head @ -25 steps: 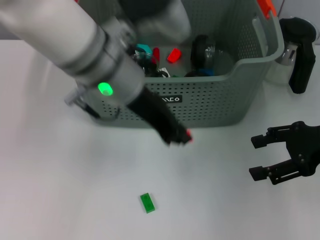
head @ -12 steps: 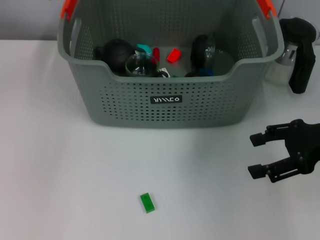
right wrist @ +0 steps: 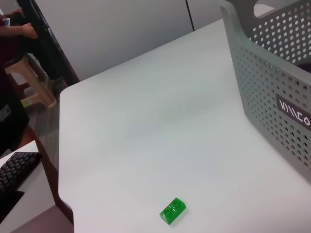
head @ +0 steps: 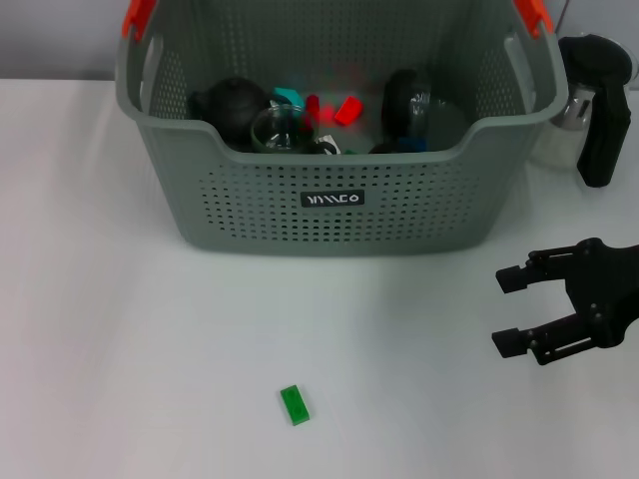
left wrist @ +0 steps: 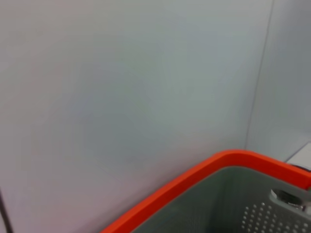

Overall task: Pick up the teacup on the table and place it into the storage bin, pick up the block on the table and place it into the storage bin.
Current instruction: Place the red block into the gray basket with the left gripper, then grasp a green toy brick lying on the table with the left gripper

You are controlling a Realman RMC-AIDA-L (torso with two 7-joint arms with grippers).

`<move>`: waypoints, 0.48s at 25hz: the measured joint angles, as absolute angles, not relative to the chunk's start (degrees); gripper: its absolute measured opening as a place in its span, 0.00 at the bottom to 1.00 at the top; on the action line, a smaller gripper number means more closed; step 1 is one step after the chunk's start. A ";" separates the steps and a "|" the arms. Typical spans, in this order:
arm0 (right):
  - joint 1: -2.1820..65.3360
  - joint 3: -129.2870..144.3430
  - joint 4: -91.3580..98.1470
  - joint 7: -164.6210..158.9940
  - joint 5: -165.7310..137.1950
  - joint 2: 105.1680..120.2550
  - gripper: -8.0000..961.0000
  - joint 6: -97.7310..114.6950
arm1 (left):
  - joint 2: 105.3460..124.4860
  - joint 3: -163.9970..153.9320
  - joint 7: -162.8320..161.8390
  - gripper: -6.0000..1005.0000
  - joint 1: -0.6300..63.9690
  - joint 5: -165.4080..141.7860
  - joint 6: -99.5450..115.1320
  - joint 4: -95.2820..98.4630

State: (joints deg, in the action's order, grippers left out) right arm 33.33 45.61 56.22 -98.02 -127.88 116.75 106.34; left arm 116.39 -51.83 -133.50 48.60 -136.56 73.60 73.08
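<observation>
The storage bin (head: pixel 339 140) is seen standing on the white table (head: pixel 120 329), its black label (head: pixel 331 200) facing the robot and its orange handle tips (head: pixel 139 14) at the upper corners. Inside the bin, a clear glass teacup (head: pixel 276 130) is found near the front wall, to the left of the label, beside a dark round teapot-like item (head: pixel 232 104); red and teal small pieces (head: pixel 347 110) and another dark object (head: pixel 404 100) are seen further to the right within the bin. The green block (head: pixel 295 404) is seen lying flat on the table, well in front of the bin, slightly left of the label's line and untouched. The right gripper (head: pixel 509 311) is held above the table in front of the bin's right corner, well apart from the block, with its black fingers (head: pixel 519 342) spread wide and nothing between them. A black and silver object (head: pixel 596 95) stands just right of the bin. The left gripper is not shown in any view; from the left wrist camera only the bin's orange rim and a grey wall (left wrist: pixel 136 87) are seen.
</observation>
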 joint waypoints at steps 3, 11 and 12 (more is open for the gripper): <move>33.32 45.61 56.20 -98.02 -127.88 116.78 0.96 106.34 | 116.25 -52.33 -133.34 0.50 48.10 -136.63 76.05 75.24; 33.43 45.61 55.74 -98.18 -127.88 117.14 0.96 105.13 | 122.58 -56.03 -122.78 0.82 39.62 -136.60 99.49 96.34; 33.53 45.61 55.53 -98.20 -127.88 117.14 0.96 104.92 | 123.36 -57.95 -121.74 0.86 37.66 -136.60 100.56 98.66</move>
